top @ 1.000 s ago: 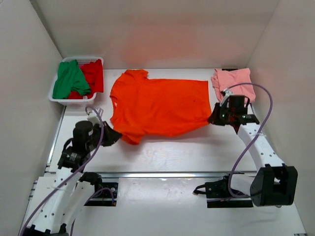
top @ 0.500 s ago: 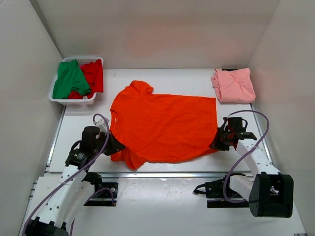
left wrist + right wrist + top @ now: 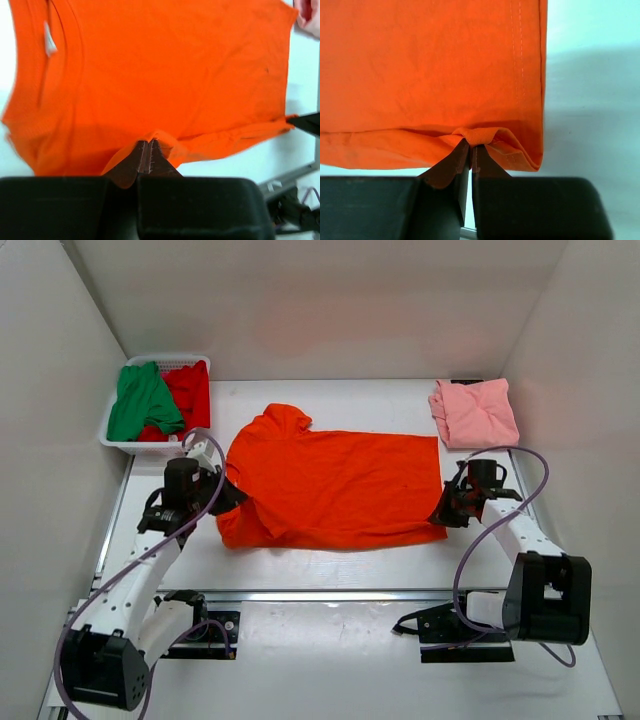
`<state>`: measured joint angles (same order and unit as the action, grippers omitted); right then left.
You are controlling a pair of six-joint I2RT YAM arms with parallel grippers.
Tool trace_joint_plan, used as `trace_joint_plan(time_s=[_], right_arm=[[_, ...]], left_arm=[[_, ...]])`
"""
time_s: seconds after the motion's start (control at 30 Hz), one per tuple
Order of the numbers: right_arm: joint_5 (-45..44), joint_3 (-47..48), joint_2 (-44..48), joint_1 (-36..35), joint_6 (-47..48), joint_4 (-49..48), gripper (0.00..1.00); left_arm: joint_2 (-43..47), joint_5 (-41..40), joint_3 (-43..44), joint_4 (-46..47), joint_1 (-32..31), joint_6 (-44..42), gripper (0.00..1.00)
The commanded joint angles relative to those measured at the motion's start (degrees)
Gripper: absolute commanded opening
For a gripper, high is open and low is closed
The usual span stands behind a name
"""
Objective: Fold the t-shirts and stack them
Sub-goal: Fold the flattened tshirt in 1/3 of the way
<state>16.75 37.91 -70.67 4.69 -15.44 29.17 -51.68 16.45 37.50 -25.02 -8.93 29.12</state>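
Orange t-shirt (image 3: 335, 485) lies spread across the middle of the table (image 3: 340, 565), collar end toward the left, hem toward the right, one sleeve sticking out at the far left corner. The near long edge looks doubled over, with a small pucker of cloth at each pinch point. Left gripper (image 3: 148, 150) is closed tight on the shirt's near-left part, with orange cloth bunched between the fingertips in the left wrist view. Right gripper (image 3: 470, 147) is closed tight on the near-right corner, just by the stitched hem, with a small fold of orange cloth caught at its tips. Both arms reach in from the sides, the right one low, the left one higher. Pink t-shirt (image 3: 475, 412) sits folded at the far right corner of the table, apart from the orange one. Green t-shirt (image 3: 140, 400) and red t-shirt (image 3: 190, 390) are crumpled together in the white basket (image 3: 150, 446) at the far left corner, green on the left and partly over the red.
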Motion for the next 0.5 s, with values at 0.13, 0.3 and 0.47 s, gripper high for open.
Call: trace_joint_plan(time_s=[0.13,0.3,0.47], right_arm=[[0.1,4.7,-3.9,1.6,1.3,-3.4,0.0],[-0.3,5.9,-6.1,3.0,2.0,-4.1,0.0],[0.1,6.2,-7.1,3.7,1.8,-5.5,0.0]], left_arm=[[-7.5,-3.4,6.2,6.8,2.0,-4.2,0.0],[-12.9,-3.6,9.1,8.7,2.3,-4.7,0.0],[-16.3,-3.7,10.2,10.9,2.1,-5.2,0.0]])
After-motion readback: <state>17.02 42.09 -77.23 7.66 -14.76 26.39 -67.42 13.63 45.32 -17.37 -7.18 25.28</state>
